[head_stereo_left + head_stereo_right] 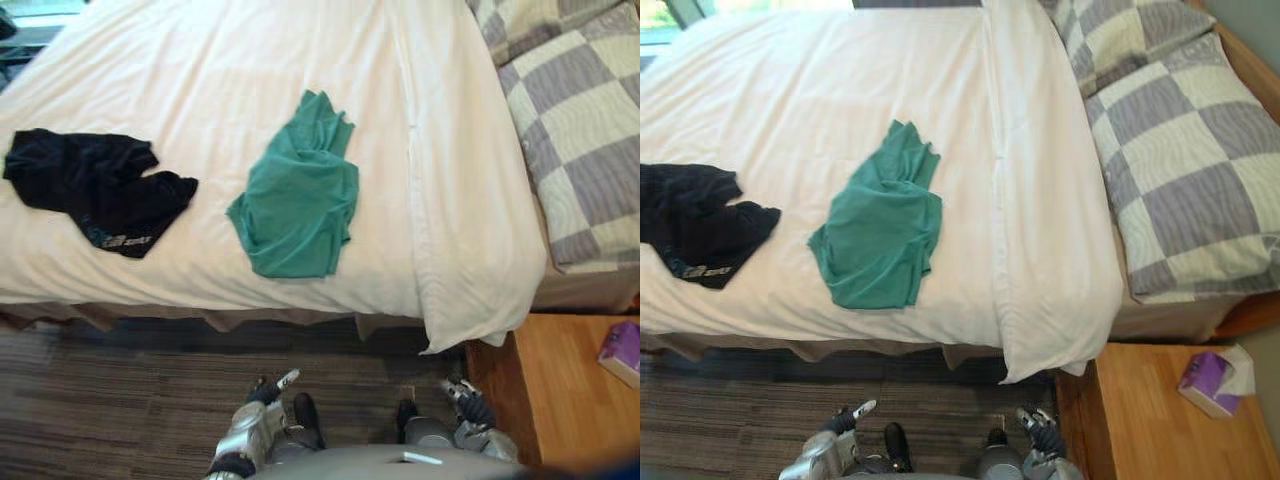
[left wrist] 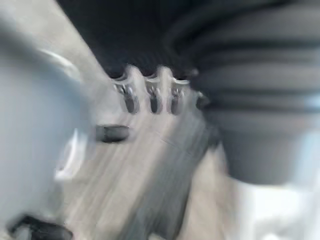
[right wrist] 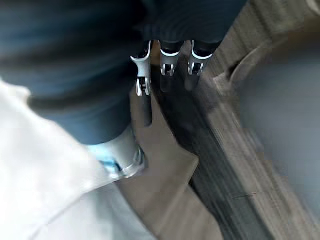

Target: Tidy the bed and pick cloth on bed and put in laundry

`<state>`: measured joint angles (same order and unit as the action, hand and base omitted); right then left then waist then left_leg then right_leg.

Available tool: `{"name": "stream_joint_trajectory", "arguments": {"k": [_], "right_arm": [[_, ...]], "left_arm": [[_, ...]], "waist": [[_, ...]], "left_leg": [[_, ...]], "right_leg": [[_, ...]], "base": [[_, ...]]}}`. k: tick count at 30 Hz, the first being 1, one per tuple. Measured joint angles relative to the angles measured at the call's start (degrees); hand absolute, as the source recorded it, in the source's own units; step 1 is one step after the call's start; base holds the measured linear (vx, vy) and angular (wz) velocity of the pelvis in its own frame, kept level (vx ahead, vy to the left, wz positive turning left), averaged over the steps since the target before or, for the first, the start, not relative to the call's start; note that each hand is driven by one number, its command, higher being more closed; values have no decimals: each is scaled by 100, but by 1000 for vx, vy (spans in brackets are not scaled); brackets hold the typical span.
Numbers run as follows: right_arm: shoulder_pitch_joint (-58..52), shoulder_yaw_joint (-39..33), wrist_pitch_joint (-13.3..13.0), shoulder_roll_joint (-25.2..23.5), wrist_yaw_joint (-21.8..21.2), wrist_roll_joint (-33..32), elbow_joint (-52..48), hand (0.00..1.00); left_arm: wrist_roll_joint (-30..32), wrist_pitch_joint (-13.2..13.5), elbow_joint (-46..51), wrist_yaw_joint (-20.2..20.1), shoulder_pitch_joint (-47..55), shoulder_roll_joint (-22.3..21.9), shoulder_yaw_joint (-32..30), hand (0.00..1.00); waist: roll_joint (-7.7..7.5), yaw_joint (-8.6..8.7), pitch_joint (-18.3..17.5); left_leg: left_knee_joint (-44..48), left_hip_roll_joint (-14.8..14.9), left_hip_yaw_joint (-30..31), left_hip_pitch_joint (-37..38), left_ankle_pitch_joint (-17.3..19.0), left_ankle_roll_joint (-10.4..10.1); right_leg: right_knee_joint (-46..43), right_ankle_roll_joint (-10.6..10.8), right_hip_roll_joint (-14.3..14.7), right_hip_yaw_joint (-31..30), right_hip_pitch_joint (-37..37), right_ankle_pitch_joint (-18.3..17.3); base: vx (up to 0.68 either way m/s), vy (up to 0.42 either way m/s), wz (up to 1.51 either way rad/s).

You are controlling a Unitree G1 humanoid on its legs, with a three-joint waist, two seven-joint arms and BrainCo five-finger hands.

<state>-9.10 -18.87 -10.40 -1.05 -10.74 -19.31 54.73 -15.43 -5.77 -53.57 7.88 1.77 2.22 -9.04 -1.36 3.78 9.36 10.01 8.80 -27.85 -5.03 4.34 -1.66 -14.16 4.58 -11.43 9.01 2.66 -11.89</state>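
Bedding in white covers most of the bed (image 1: 200, 70), its cover lying fairly flat, with a long fold line running down the side nearest the checked pillows (image 1: 1180, 170) and one corner drooping over the mattress edge. The grey-and-cream pillows sit stacked at the head end, to the robot's right. Beside them stands a wooden bedside surface (image 1: 1140, 430) carrying a purple tissue box (image 1: 1208, 385).

A green cloth (image 1: 298, 195) lies crumpled near the middle of the bed, close to the near edge. A black cloth (image 1: 95, 190) lies bunched well apart from it, toward the robot's left, also by the near edge.

The left hand (image 1: 272, 390) and the right hand (image 1: 468, 405) hang low over the striped carpet (image 1: 120, 400) in front of the bed, short of the mattress and touching neither garment. Each wrist view shows its fingers (image 3: 145, 85) spread loosely and straight, holding nothing, though the left one's fingers (image 2: 152, 97) are blurred.

By this evidence the job has barely begun: both cloths remain to be picked up and carried to the laundry, and the cover's fold and hanging corner remain to be straightened.
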Motion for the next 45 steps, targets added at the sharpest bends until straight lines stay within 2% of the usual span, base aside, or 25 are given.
{"name": "stream_joint_trajectory", "arguments": {"k": [3, 6, 7, 8, 9, 10, 11, 13, 14, 15, 16, 17, 18, 19, 20, 23, 25, 27, 28, 30, 33, 36, 39, 43, 45], "right_arm": [[-36, 176, 18, 159, -5, -187, 17, 0], [22, 240, 31, 177, -72, -55, 45, 0], [38, 202, 28, 281, -89, 100, 94, 0], [47, 158, 12, 259, -108, 198, 119, 0], [19, 52, -20, 334, -102, 316, 131, 0], [-52, 49, -48, 415, -109, 452, 131, 0], [-101, 50, -74, 451, -114, 506, 130, 0], [-213, 33, -147, 454, -149, 653, 123, 0], [-237, 23, -158, 454, -152, 734, 123, 0], [-255, -46, -201, 446, -148, 965, 109, 0], [-255, -82, -224, 448, -146, 1114, 80, 0], [-212, -153, -259, 369, -51, 1333, 113, 0], [-187, -276, -274, 311, 29, 1429, 220, 0], [-109, -323, -322, 282, 27, 1540, 292, 0], [31, 12, -358, 356, -40, 1679, 485, 0], [74, 458, -371, 414, -158, 1802, 602, 0], [202, 962, -368, 611, -438, 1802, 578, 0], [305, 1264, -394, 672, -560, 1884, 549, 0], [350, 1395, -490, 693, -674, 2048, 511, 0], [461, 1676, -596, 881, -734, 2018, 500, 0], [510, 2131, -697, 953, -674, 1555, 503, 0], [753, 2651, -533, 799, -415, 1388, 592, 0], [890, 2865, -270, 791, -261, 1274, 600, 0], [925, 2865, 61, 900, -54, 837, 609, 0], [914, 2848, 162, 1007, 167, 760, 651, 0]], "left_arm": [[142, 231, 15, 141, 137, 74, -27, 0], [106, 492, 12, 375, 379, 179, -137, 0], [106, 585, 0, 375, 356, 190, -268, 0], [112, 635, 8, 362, 355, 185, -330, 0], [101, 774, 7, 313, 366, 198, -375, 0], [117, 903, 9, 233, 379, 197, -392, 0], [122, 991, 13, 171, 374, 197, -389, 0], [142, 1352, 60, -67, 373, 187, -263, 0], [148, 1419, 59, -139, 371, 179, -231, 0], [152, 1496, 52, -267, 347, 114, -210, 0], [152, 1491, 32, -306, 335, 51, -190, 0], [193, 1454, 14, -389, 296, 35, -52, 0], [282, 1420, -16, -421, 176, 84, -1, 0], [279, 1401, -177, -409, 144, 139, 18, 0], [269, 1329, -267, -379, 181, 313, 170, 0], [400, 1181, -299, -392, 156, 413, 510, 0], [898, 1075, -291, -458, 107, 396, 739, 0], [1228, 974, -301, -528, 26, 382, 885, 0], [1370, 928, -329, -552, 43, 345, 1015, 0], [1503, 898, -348, -564, 12, 287, 1256, 0], [1639, 1003, -349, -626, 13, 307, 1495, 0], [1734, 1285, -323, -604, 186, 308, 1525, 0], [1729, 1403, -255, -496, 366, 295, 1494, 0], [1646, 1404, -213, -282, 402, 285, 1371, 0], [1336, 1401, -223, -248, 435, 278, 1076, 0]], "waist": [[16, -79, 26], [-117, -54, 9], [-222, -20, 14], [-295, -35, 83], [-257, -15, 122], [-249, 7, 121], [-233, 20, 113], [-216, 66, 114], [-214, 55, 115], [-174, 39, 94], [-101, 42, 72], [-89, -1, 62], [-174, -50, 58], [-73, -66, 53], [-95, 32, 28], [-119, 8, 6], [-89, 31, 6], [-98, 16, -4], [-117, 3, -47], [73, 22, -62], [100, -12, -120], [122, -34, -110], [258, -70, -155], [388, -66, -82], [444, -37, 8]], "left_leg": [[1603, 334, 188, -518, 810, 23], [1655, 198, 62, -604, 856, 17], [1611, 106, -35, -615, 924, -114], [1951, 233, -243, -660, 1134, -34], [2762, 641, -300, -814, 1343, 137], [2950, 1088, -218, -787, 1343, 85], [2899, 1316, -136, -784, 1311, 32], [2377, 1979, 60, -674, 1070, -260], [2267, 2037, 93, -627, 999, -341], [2145, 2015, 264, -539, 834, -628], [2081, 1964, 367, -491, 751, -778], [2152, 1826, 367, -466, 377, -1342], [2348, 1687, 284, -484, 645, -1286], [2372, 1608, 171, -489, 771, -1200], [2001, 1536, 41, -309, 732, -1037], [732, 1116, -232, 145, 209, -679], [-285, 576, -299, 441, -234, -429], [-541, 252, -285, 547, -310, -324], [-722, 51, -274, 649, -325, -313], [-941, -98, -147, 797, -442, -269], [-971, -93, -11, 831, -533, -270], [-1032, -81, -167, 991, -560, -314], [-1058, -108, -425, 1245, -528, -355], [362, 259, -600, 947, 101, -528], [1887, 758, -563, 481, 118, -563]], "right_leg": [[-1150, 123, -199, -45, 289, -579], [-1741, 122, -489, -192, 733, -782], [-1815, 111, -615, -283, 820, -849], [-1859, 91, -701, -346, 886, -837], [-2010, 65, -790, -468, 991, -849], [-2074, 84, -919, -579, 1049, -860], [-2096, 155, -990, -595, 1071, -864], [-2218, 501, -1340, -608, 1088, -885], [-2202, 614, -1421, -636, 1075, -858], [-1983, 869, -1603, -681, 1000, -711], [-1758, 915, -1681, -657, 883, -572], [-1219, 903, -1785, -689, 634, -105], [-934, 598, -1916, -777, 571, 501], [-682, -135, -1876, -645, 594, 1236], [-564, -80, -1516, -207, 576, 1401], [-401, 416, -732, 635, 416, 1051], [-29, 271, 233, 782, 358, 793], [902, 50, 680, 708, 0, 699], [1242, -135, 634, 570, -255, 758], [1113, -138, 578, 413, -276, 755], [1052, -163, 571, 373, -358, 734], [1201, -167, 566, 467, -521, 732], [1226, -167, 575, 230, -599, 732], [1198, -195, 558, -49, -607, 612], [1116, -189, 547, -308, -620, 566]], "base": [[-37, 71, 28], [-37, 60, -12], [-26, 10, -13], [-25, 12, -17], [-8, 51, -24], [-24, 69, -18], [-19, 160, 5], [-35, 315, 32], [-42, 448, 22], [-28, 427, 10], [3, 680, 5], [15, 769, -3], [5, 957, -13], [7, 891, -20], [59, 805, -15], [99, 436, 16], [127, 416, 37], [105, 279, 25], [80, 181, 25], [89, 173, 30], [62, 51, 24], [-8, -18, -14], [-47, -6, -46], [-93, 8, -45], [-70, -5, -61]]}}
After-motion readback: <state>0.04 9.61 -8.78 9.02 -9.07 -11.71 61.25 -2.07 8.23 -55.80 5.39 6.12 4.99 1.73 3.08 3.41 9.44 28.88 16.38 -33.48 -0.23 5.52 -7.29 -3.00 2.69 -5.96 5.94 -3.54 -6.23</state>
